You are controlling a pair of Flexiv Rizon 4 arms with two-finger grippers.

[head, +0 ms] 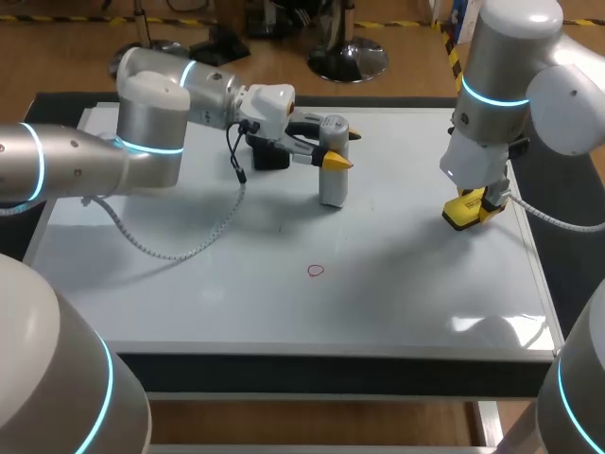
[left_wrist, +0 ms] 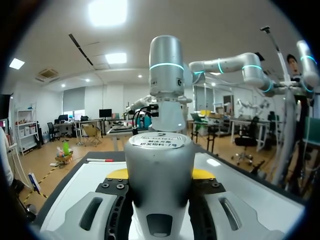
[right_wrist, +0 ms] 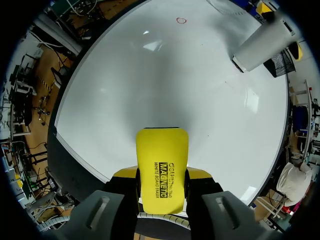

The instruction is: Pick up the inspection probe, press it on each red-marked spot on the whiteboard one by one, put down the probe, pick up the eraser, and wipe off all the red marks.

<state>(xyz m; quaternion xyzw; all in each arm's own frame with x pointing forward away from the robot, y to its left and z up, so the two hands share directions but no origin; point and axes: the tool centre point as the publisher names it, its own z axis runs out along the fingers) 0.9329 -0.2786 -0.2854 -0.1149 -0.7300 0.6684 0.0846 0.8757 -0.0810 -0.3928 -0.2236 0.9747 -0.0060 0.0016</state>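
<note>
The inspection probe, a silver-white cylinder, is held upright above the whiteboard at its far middle. My left gripper is shut on the probe from the side. In the left wrist view the probe fills the space between the fingers of the left gripper. One small red ring mark lies on the board nearer the front, also in the right wrist view as the red mark. At the board's right side my right gripper is shut on the yellow eraser; the eraser sits between the right gripper fingers, low over the board.
A black block sits on the board just behind the left gripper. A grey cable hangs from the left arm and loops over the board. The board's dark frame runs along the front edge.
</note>
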